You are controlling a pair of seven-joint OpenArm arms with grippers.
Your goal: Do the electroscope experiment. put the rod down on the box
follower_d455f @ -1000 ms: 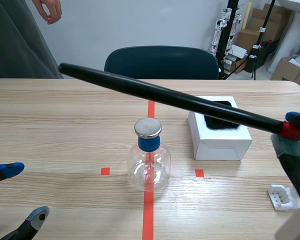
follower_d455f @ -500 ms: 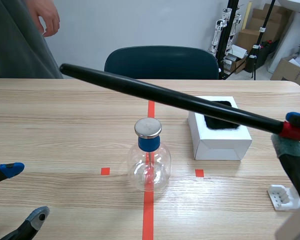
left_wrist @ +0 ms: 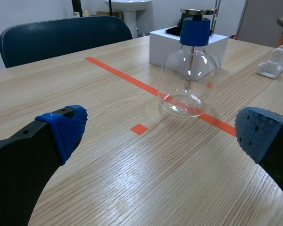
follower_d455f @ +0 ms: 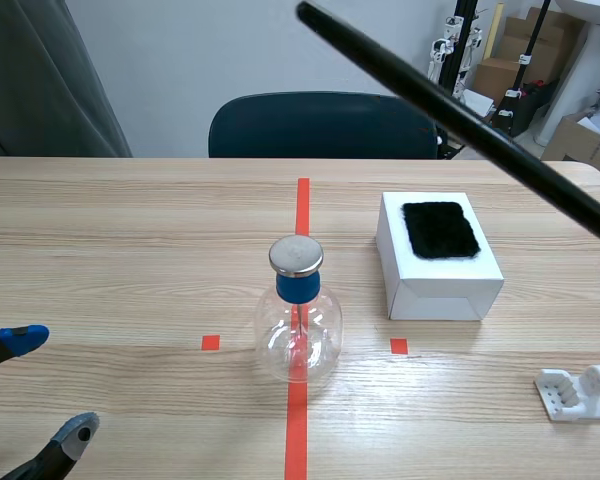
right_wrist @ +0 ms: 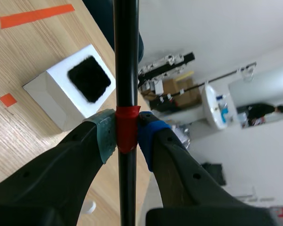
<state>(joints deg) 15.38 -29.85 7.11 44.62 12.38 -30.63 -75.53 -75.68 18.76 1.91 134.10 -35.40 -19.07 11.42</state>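
The black rod (follower_d455f: pixel 460 118) slants across the upper right of the scene view, from the top centre down to the right edge. It is in the air, clear of the white box (follower_d455f: pixel 435 295) below it. The right fingers (right_wrist: pixel 103 136) are clamped on the rod at its red tape band (right_wrist: pixel 127 129). The box sits on the table (follower_d455f: pixel 130 250) right of centre, with a black pad (follower_d455f: pixel 440 230) on top. The glass electroscope flask (follower_d455f: pixel 298 340), with its metal cap (follower_d455f: pixel 296 256), stands at centre. The left fingers (follower_d455f: pixel 22 340) rest wide apart at the lower left, holding nothing. A small white part (follower_d455f: pixel 578 392) lies at the lower right.
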